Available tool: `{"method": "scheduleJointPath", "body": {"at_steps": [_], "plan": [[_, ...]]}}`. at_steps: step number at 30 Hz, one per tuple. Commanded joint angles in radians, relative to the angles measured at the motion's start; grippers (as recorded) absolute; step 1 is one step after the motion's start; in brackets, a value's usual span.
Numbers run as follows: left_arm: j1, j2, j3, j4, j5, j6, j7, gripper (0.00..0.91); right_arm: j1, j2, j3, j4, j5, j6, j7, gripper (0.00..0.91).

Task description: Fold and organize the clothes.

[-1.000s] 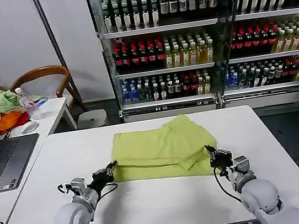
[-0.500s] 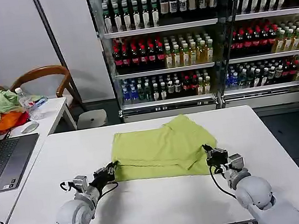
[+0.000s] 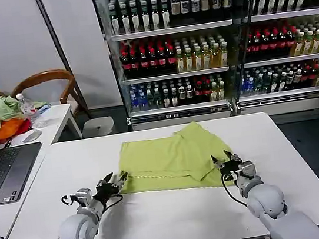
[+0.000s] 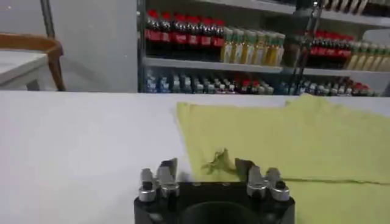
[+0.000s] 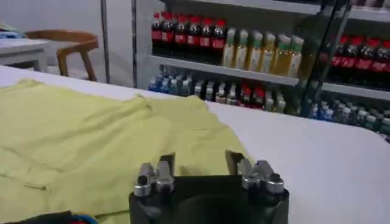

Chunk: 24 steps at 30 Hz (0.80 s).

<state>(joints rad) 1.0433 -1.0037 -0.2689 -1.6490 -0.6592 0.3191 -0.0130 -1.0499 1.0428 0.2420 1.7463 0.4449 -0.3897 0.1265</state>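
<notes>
Lime yellow-green T-shirt is lying partly folded at the middle of the white worktop, one sleeve flap doubled over toward the right side. Left tool is being held low at the shirt's near left corner, fingers spread apart and grasping nothing; in the left wrist view a small puckered bit of the hem is sitting between them. Right tool is being held at the near right edge of the shirt, fingers likewise spread, over the fabric.
</notes>
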Motion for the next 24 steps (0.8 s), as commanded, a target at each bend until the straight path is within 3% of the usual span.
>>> {"method": "scheduleJointPath", "body": {"at_steps": [1, 16, 17, 18, 19, 20, 24], "plan": [[0.146, 0.062, -0.049, -0.223, -0.017, 0.038, -0.061, 0.907, -0.171, -0.054, 0.068, 0.139, 0.024, -0.004, 0.014, 0.907], [0.121, -0.009, -0.012, -0.126, 0.026, 0.104, -0.131, 0.907, -0.237, -0.056, 0.078, 0.118, 0.025, 0.029, 0.028, 0.907], [0.117, -0.010, -0.010, -0.122, 0.029, 0.106, -0.137, 0.907, -0.238, -0.055, 0.077, 0.118, 0.029, 0.029, 0.030, 0.766], [0.112, -0.012, -0.006, -0.118, 0.028, 0.111, -0.150, 0.453, -0.239, -0.053, 0.075, 0.118, 0.040, 0.029, 0.035, 0.262], [0.110, -0.014, -0.005, -0.118, 0.027, 0.122, -0.159, 0.060, -0.239, -0.052, 0.075, 0.117, 0.044, 0.029, 0.035, 0.101], [0.110, -0.014, -0.004, -0.118, 0.027, 0.129, -0.159, 0.050, -0.239, -0.051, 0.074, 0.116, 0.049, 0.028, 0.035, 0.010], [0.109, -0.022, 0.003, -0.109, 0.032, 0.129, -0.163, 0.050, -0.241, -0.042, 0.062, 0.108, 0.062, 0.036, 0.044, 0.000]]}}
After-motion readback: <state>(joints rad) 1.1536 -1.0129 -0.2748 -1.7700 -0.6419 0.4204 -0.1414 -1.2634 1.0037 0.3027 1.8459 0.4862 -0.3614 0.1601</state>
